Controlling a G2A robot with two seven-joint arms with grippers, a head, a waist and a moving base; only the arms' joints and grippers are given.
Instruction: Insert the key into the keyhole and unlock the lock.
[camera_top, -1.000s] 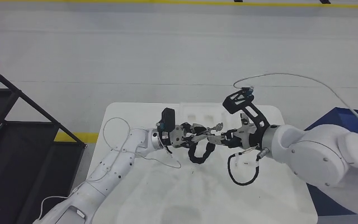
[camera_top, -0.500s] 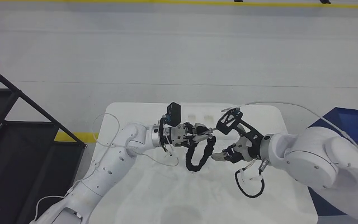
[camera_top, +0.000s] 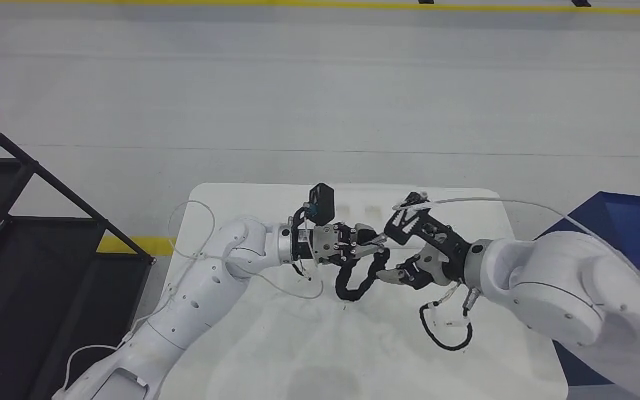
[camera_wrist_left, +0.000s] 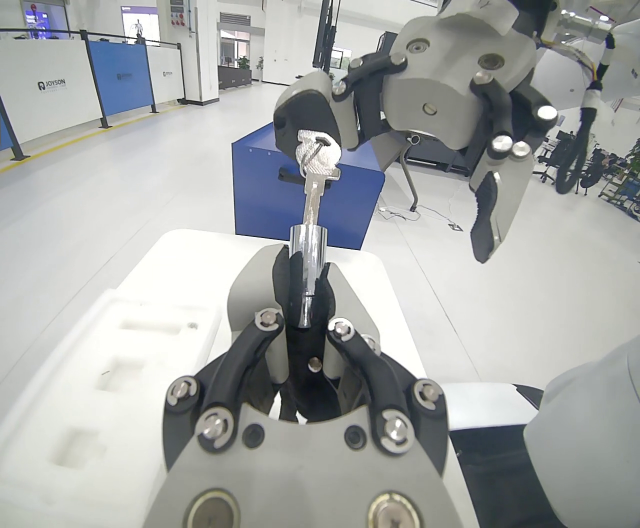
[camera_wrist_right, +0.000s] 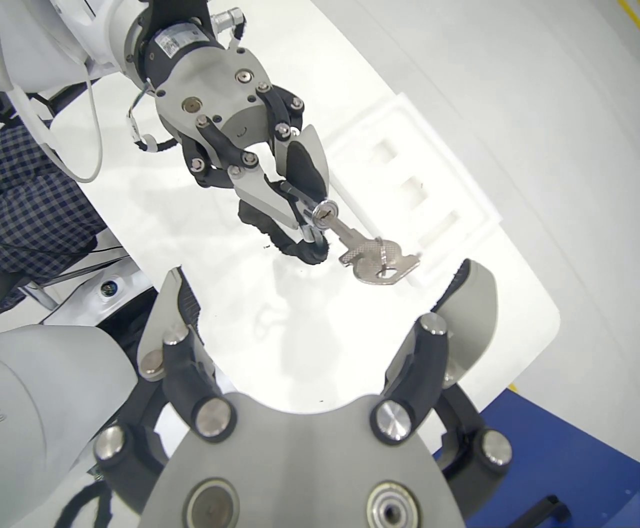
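Note:
My left gripper (camera_wrist_left: 302, 280) is shut on the chrome lock cylinder (camera_wrist_left: 308, 250), held above the white table (camera_top: 260, 330). The lock's black cable loop (camera_top: 360, 280) hangs below it. The silver key (camera_wrist_left: 317, 165) sits in the keyhole, its head and ring sticking out toward the right arm. In the right wrist view the key (camera_wrist_right: 372, 252) projects from the lock (camera_wrist_right: 324, 212), free of my right gripper (camera_wrist_right: 322, 280). That gripper is open, one finger pad (camera_wrist_left: 305, 125) close to the key's head, the other well off to the side.
A white foam tray (camera_wrist_right: 425, 165) with rectangular pockets lies on the table behind the lock. A blue cabinet (camera_wrist_left: 305, 200) stands past the table's right edge. A black frame (camera_top: 40, 250) stands left of the table. The table's front half is bare.
My right gripper has turned and come down a little. The left gripper has shifted slightly right with the lock, and the key stays in the keyhole.

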